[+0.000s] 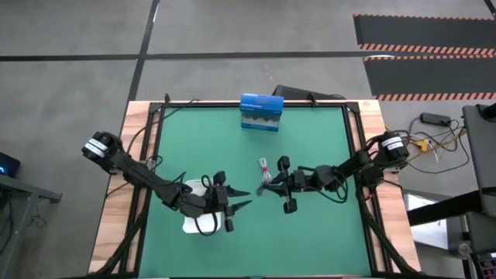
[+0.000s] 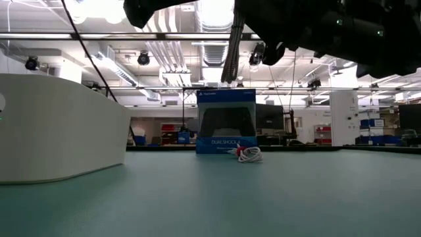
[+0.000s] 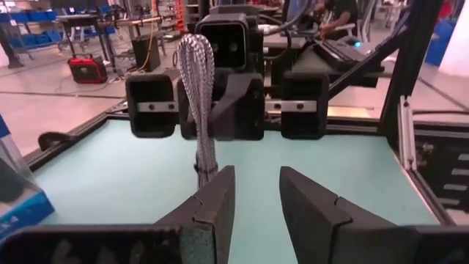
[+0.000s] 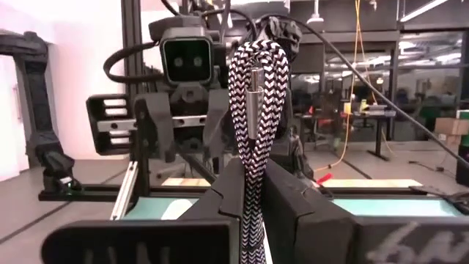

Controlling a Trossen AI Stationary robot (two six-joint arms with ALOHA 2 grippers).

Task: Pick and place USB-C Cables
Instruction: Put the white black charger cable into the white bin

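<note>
A black-and-white braided USB-C cable bundle (image 4: 251,95) stands upright in my right gripper (image 4: 253,176), which is shut on it near the table's middle (image 1: 263,187). My left gripper (image 3: 256,187) is open and faces it from close by (image 1: 246,198), next to the white tray (image 1: 191,225). The braided bundle (image 3: 199,88) shows just ahead of the left fingers. A white cable with a pink-red tie (image 1: 264,166) lies on the green mat, also seen in the low view (image 2: 248,155). My right gripper pinches the braided bundle between its two fingers, partway along the bundle. The fingers come level from the table's right and lie across the bundle. The looped end (image 4: 253,55) with a metal plug rises above the fingers. The bundle is lifted clear.
A blue box (image 1: 260,112) stands at the mat's far edge, behind the loose cable (image 2: 225,122). The tray's white wall (image 2: 59,128) fills the low view's left. A black frame runs round the mat (image 1: 353,139). Bare mat lies on the near right side.
</note>
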